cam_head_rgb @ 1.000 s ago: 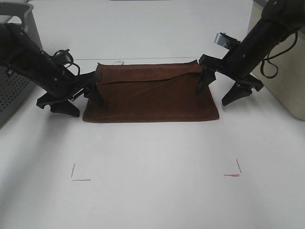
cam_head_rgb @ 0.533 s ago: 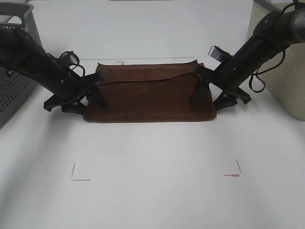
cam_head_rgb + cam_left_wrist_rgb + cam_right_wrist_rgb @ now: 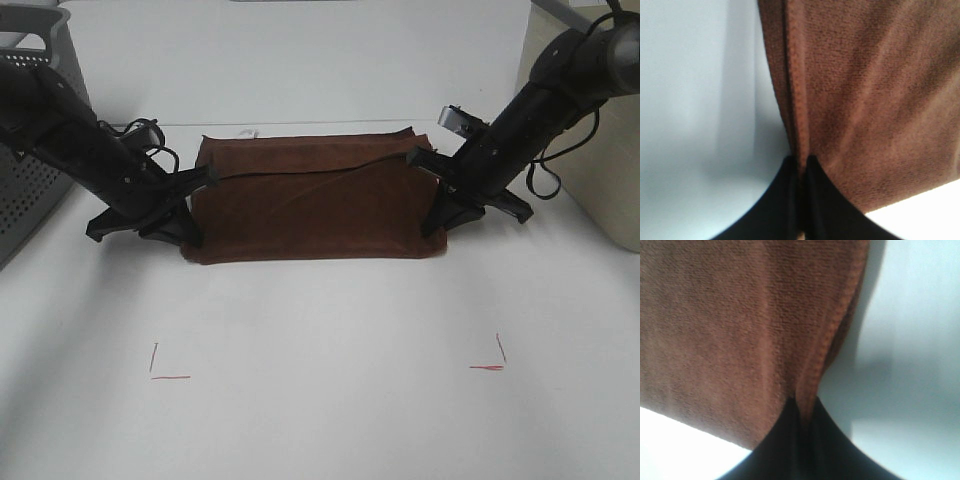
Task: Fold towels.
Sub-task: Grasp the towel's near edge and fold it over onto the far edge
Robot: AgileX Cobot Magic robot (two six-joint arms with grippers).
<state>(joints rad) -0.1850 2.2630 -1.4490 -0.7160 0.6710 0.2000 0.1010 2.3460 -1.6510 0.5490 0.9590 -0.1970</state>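
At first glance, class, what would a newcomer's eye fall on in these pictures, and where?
A dark reddish-brown towel lies folded across the middle of the white table. Reaching in from either side, the left claw is pinched on the towel's left edge and the right claw on its right edge.

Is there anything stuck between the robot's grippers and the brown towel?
No, nothing visible is in the way. The left gripper is pinched shut on one side edge of the towel, and the right gripper is pinched shut on the opposite side edge. In both wrist views the cloth sits right between the gripper's fingers.
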